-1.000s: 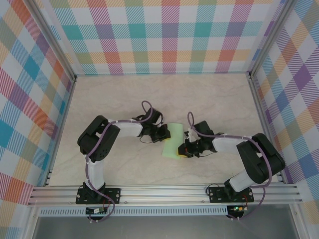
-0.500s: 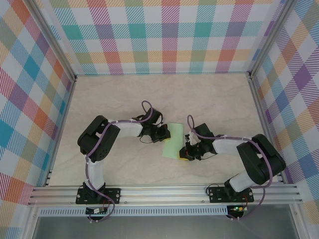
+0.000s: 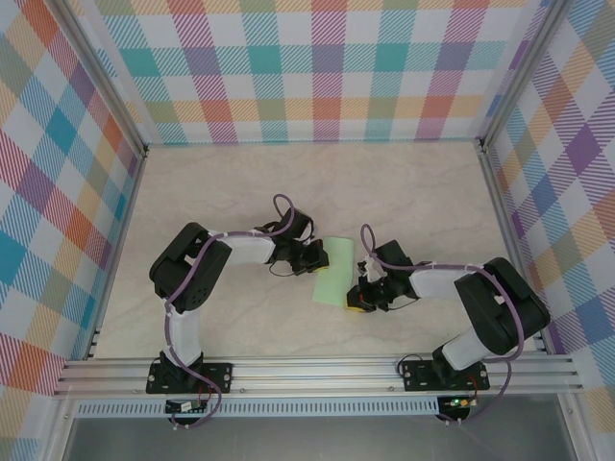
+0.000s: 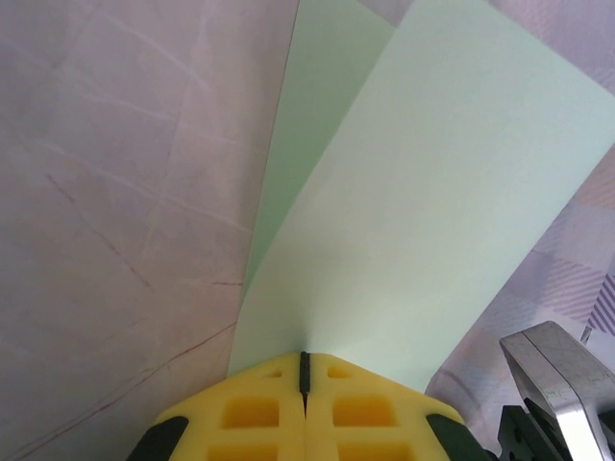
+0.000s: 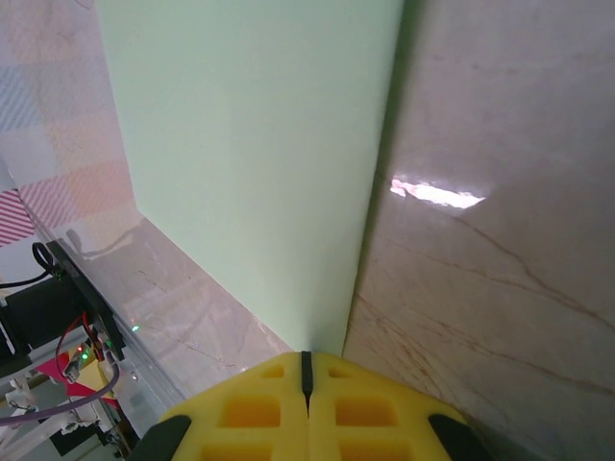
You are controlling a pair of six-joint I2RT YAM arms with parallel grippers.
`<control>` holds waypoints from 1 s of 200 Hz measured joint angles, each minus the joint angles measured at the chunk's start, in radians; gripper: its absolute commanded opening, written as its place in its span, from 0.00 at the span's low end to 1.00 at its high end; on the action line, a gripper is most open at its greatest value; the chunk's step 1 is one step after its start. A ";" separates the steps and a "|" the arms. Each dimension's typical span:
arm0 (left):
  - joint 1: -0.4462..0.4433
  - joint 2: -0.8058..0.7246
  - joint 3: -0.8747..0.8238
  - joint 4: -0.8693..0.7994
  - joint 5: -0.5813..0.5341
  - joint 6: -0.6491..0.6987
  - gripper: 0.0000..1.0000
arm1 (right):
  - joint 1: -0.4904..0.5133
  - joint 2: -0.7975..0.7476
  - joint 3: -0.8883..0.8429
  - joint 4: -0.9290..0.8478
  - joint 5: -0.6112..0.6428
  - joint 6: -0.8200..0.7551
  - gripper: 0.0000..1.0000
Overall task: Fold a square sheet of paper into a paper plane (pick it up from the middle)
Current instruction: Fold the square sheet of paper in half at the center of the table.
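Note:
The square sheet of paper [image 3: 333, 272] is pale green and lies doubled over in the middle of the table, between the two arms. In the left wrist view its upper layer [image 4: 423, 192] lies askew over a lower layer [image 4: 322, 106]. My left gripper [image 3: 312, 257] [image 4: 305, 360] is shut on the sheet's left edge, and the paper runs into the seam of its yellow jaws. My right gripper [image 3: 357, 298] [image 5: 307, 360] is shut on the near right corner of the sheet [image 5: 250, 144], low over the table.
The pale marble tabletop [image 3: 423, 192] is bare around the paper. Checkered walls [image 3: 327, 67] close off the back and both sides. An aluminium rail [image 3: 317, 370] runs along the near edge by the arm bases. A metal bracket [image 4: 553, 370] shows at the lower right of the left wrist view.
The right gripper has slid a little toward the near edge along the paper's right side. The left gripper has stayed in place.

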 measured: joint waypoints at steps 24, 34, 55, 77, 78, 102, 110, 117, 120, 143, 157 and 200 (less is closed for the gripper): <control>0.000 0.000 0.000 0.000 0.000 0.000 0.00 | 0.003 -0.066 0.006 -0.064 0.043 0.000 0.00; 0.000 0.000 0.000 0.000 0.000 0.000 0.00 | -0.002 -0.097 0.019 -0.080 0.058 0.002 0.02; 0.000 0.000 0.000 0.000 0.000 0.000 0.00 | -0.042 -0.125 0.055 -0.047 0.055 0.013 0.00; 0.000 0.000 0.000 0.000 0.000 0.000 0.00 | -0.113 -0.096 0.073 0.019 0.038 0.031 0.00; 0.000 0.000 0.000 0.000 0.000 0.000 0.00 | -0.114 -0.094 0.074 0.020 0.037 0.031 0.00; 0.000 0.001 0.000 0.000 0.000 0.003 0.00 | -0.139 -0.004 0.109 0.063 0.005 0.031 0.00; 0.000 0.001 0.000 0.000 0.000 0.004 0.00 | -0.139 0.026 0.121 0.075 -0.006 0.030 0.00; 0.000 0.001 0.000 0.000 0.000 0.005 0.00 | -0.139 0.047 0.129 0.082 -0.014 0.029 0.00; 0.000 0.001 0.000 0.000 0.000 0.006 0.00 | -0.139 0.054 0.132 0.084 -0.018 0.029 0.00; 0.000 0.001 0.000 0.000 0.000 0.011 0.00 | -0.140 0.108 0.146 0.087 -0.016 0.009 0.00; 0.000 0.002 0.001 0.000 0.001 0.011 0.00 | -0.140 0.134 0.146 0.082 -0.003 -0.008 0.00; 0.000 0.002 0.001 -0.001 0.000 0.018 0.00 | -0.147 0.175 0.147 0.081 -0.026 -0.042 0.00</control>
